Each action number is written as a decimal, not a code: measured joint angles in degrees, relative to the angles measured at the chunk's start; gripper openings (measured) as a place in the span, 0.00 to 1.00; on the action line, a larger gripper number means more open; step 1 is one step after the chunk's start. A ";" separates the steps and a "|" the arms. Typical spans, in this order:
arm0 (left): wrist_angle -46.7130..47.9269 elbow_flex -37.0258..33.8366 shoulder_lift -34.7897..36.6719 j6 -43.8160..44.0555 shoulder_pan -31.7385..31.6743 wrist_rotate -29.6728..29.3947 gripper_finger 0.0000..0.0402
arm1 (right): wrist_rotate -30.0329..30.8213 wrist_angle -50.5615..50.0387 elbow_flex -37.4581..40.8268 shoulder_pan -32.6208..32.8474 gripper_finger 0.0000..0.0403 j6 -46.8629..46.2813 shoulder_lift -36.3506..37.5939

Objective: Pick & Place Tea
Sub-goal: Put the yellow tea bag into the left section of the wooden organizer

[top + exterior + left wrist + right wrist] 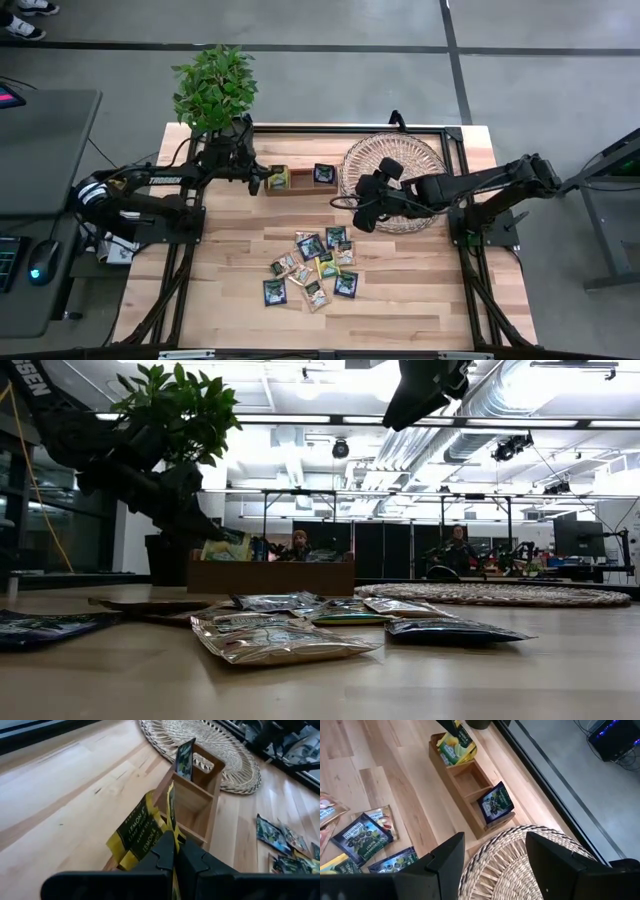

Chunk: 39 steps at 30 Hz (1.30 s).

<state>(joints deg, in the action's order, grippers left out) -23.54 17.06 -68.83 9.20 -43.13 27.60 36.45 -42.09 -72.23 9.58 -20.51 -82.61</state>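
Observation:
A narrow wooden box (300, 181) stands left of the round wicker tray (400, 160). Its left end compartment holds yellow-green tea sachets (136, 832), and its right end compartment holds a dark sachet (185, 757) leaning on edge. My left gripper (262, 180) is at the box's left end, shut on another yellow-green sachet (171, 810). Several loose sachets (312, 265) lie flat on the table nearer the front. My right gripper (362, 207) hangs open and empty over the tray's left edge (492, 865). My left gripper pinches the yellow-green sachet between its two fingers by its near edge (173, 834). The fingers slant down from the table's left. The sachet stands on edge, pointing out over the box's left end compartment. I cannot tell whether it touches the box.
A potted plant (215, 90) stands at the far edge just behind the left gripper. The box's middle compartment (469, 779) has nothing in it. Bare wood (220, 290) lies left of the sachet pile and along the near edge. People sit in the room beyond the table (298, 543).

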 joint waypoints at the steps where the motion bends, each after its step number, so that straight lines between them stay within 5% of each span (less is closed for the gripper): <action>1: -0.01 0.00 -0.03 -0.04 0.00 -0.12 0.00 | -0.01 0.00 0.00 0.00 0.51 0.00 0.00; 6: -0.94 0.02 -0.03 -1.91 0.00 -1.14 0.03 | 0.00 0.00 0.00 -0.07 0.51 0.00 0.00; 16: -0.89 0.02 -0.03 -2.50 0.00 -4.25 0.34 | -0.23 0.00 0.00 -0.13 0.51 0.00 0.00; 21: -0.87 0.02 -0.03 0.00 0.02 -3.78 0.40 | -1.69 0.00 0.00 -0.13 0.51 0.00 -0.02; 27: -0.91 0.02 1.40 5.43 0.02 1.40 0.35 | -5.04 -0.04 -0.02 -0.13 0.51 0.04 -0.02; 33: -0.87 0.02 4.84 10.61 0.36 5.72 0.19 | -8.52 -0.15 -0.02 -0.13 0.51 0.46 -1.40; 39: -0.79 0.07 7.61 13.26 8.29 3.42 0.02 | -13.93 1.15 -0.02 -0.13 0.51 0.10 -5.88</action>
<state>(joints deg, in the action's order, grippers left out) -24.33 17.12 -61.22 22.46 -34.85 31.02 22.53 -40.94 -72.25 9.45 -20.42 -88.49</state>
